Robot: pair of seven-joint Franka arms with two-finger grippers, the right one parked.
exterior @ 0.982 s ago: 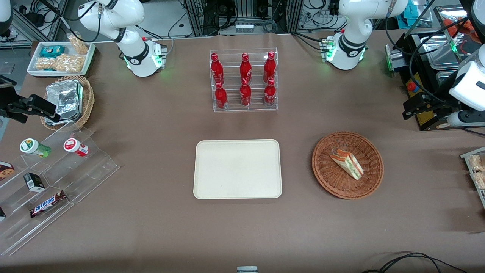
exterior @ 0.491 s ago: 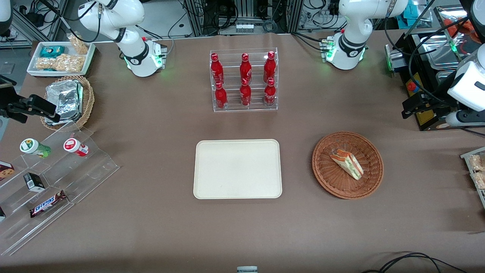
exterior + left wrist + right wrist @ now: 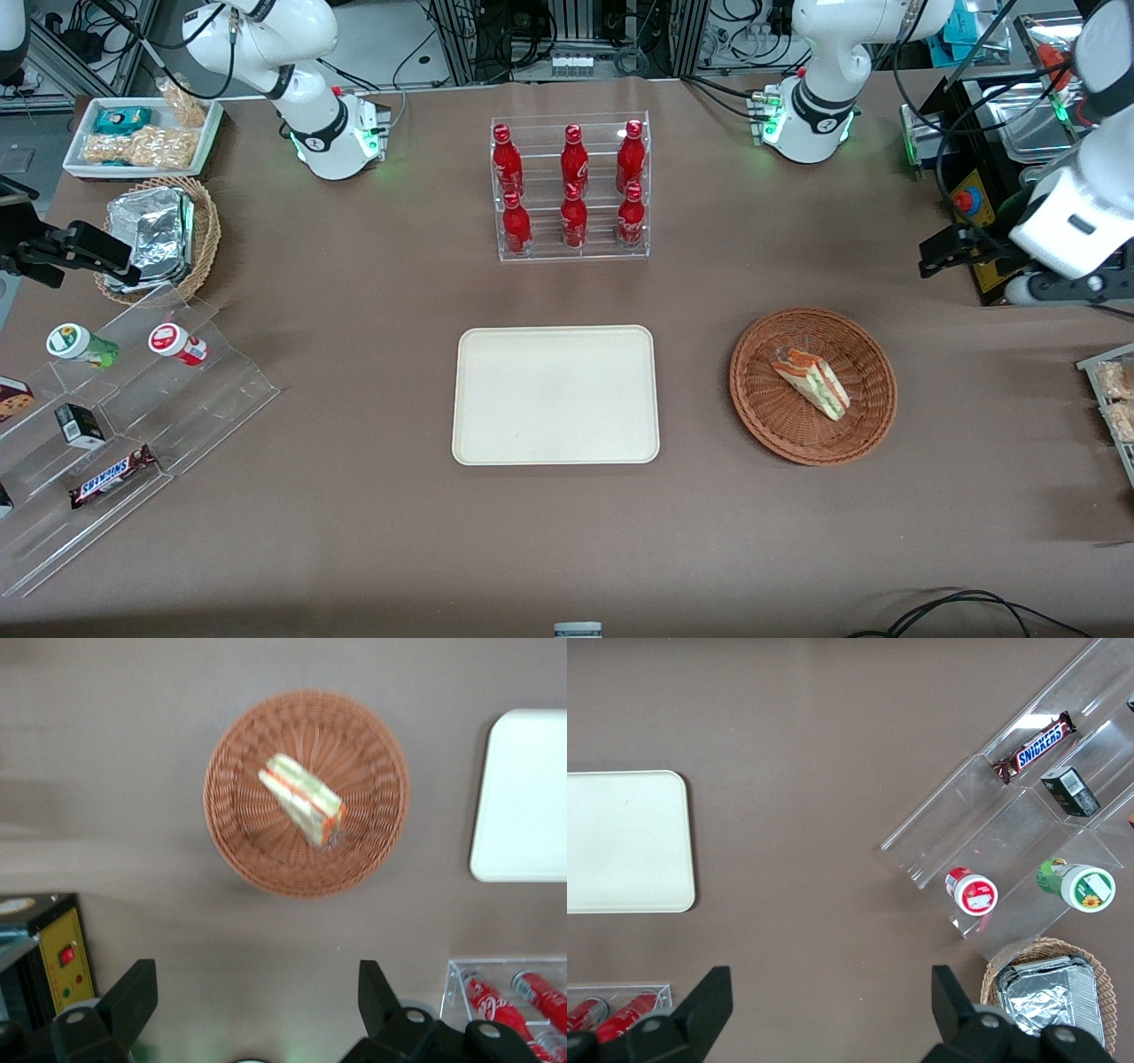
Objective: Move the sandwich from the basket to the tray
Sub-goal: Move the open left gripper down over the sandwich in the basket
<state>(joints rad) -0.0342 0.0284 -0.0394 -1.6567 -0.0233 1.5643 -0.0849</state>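
Fingers [image 3: 133, 997] spread wide apart, nothing between them. Gripper [image 3: 252, 1005] held high over bare counter [image 3: 354, 532], farther from the front camera than the basket [image 3: 813, 386] and toward the working arm's end. In the front view, gripper [image 3: 952, 251] seen as dark fingers projecting from the white wrist, well apart from the basket rim.

Sandwich [image 3: 810, 380] lying in the reddish-brown wicker basket, roughly at its centre, pointed end toward the front camera. Orange-red and green filling layers visible along the cut face. In the left wrist view, sandwich [image 3: 301, 800] resting inside the basket [image 3: 306, 793], untouched.

Cream tray [image 3: 556, 394] flat on the counter beside the basket, toward the parked arm's end, a strip of bare counter between the two. Tray surface bare. Edge of tray [image 3: 523, 797] visible in the left wrist view as well.

Clear acrylic rack of red bottles [image 3: 571, 188] standing farther from the front camera than the tray. Tan wicker basket with foil packets [image 3: 159, 235] and stepped acrylic snack display [image 3: 124, 416] at the parked arm's end of the counter.
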